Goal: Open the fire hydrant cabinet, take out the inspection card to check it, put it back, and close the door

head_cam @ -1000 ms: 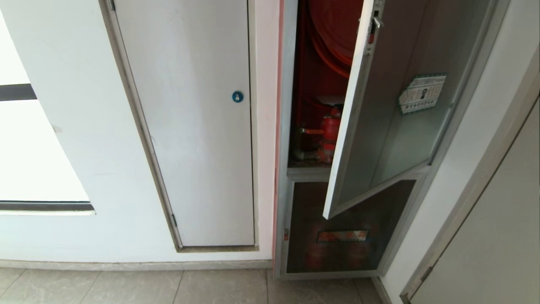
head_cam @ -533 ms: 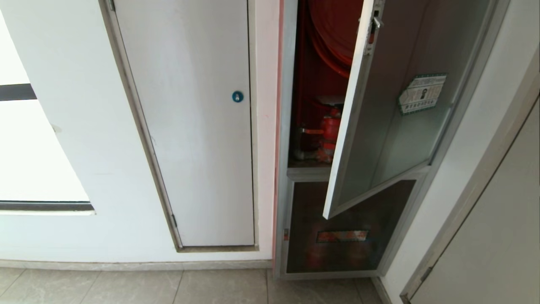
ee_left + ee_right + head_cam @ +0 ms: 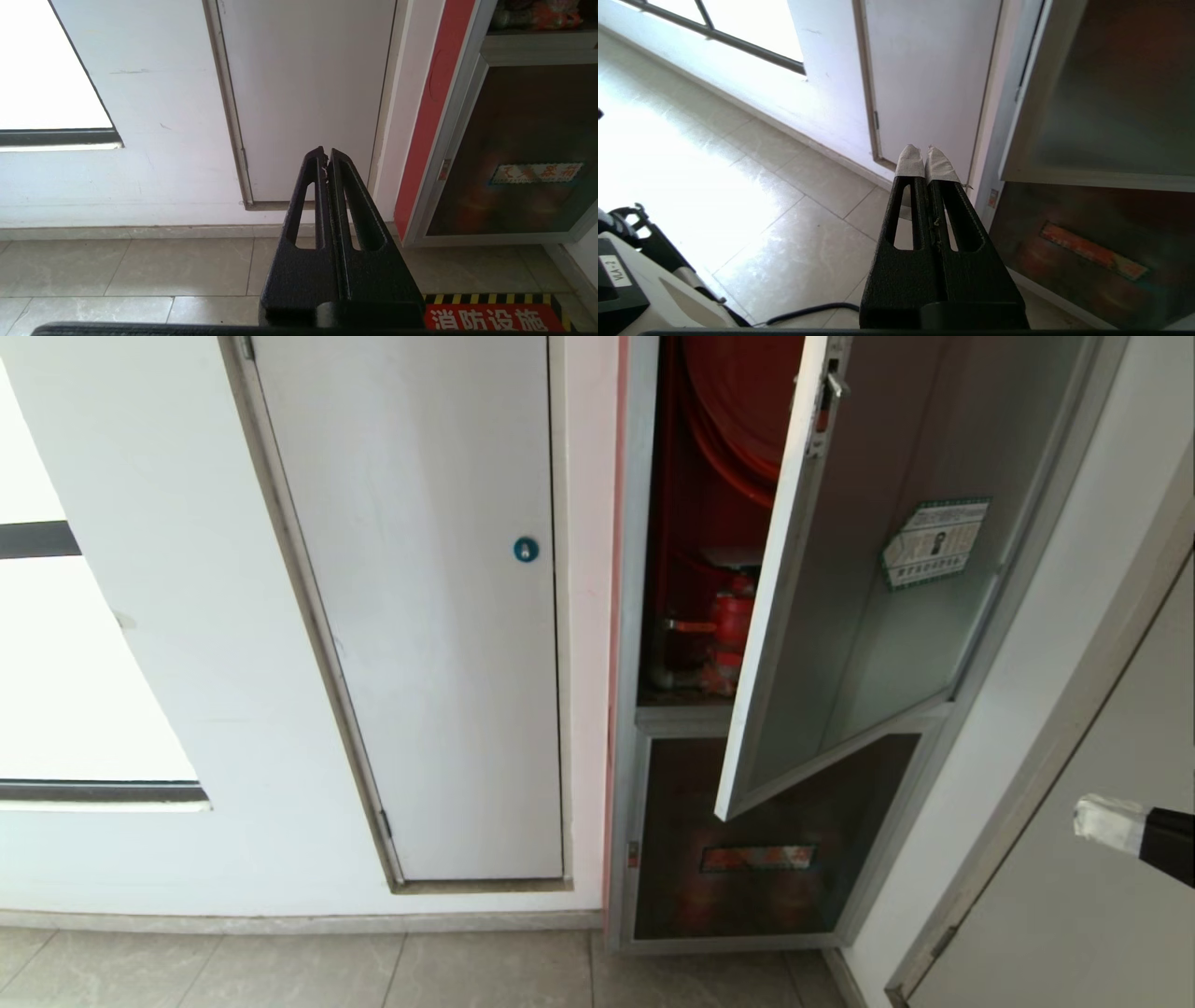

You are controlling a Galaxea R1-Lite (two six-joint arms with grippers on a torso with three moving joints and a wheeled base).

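The fire hydrant cabinet (image 3: 627,616) is silver-framed with a red interior; its door (image 3: 868,597) has dark tinted glass and a green-bordered white sticker (image 3: 934,543). The right hand (image 3: 926,156) is black with white-taped tips.

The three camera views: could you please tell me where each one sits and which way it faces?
Head view: high up, looking down at the half-open door; the right end effector shows at the edge.
Left wrist: low, facing the white door; shut left end effector.
Right wrist: low, shut taped tips.
All share the lower glass panel.

The right end effector (image 3: 1088,819) has entered the head view, low right.
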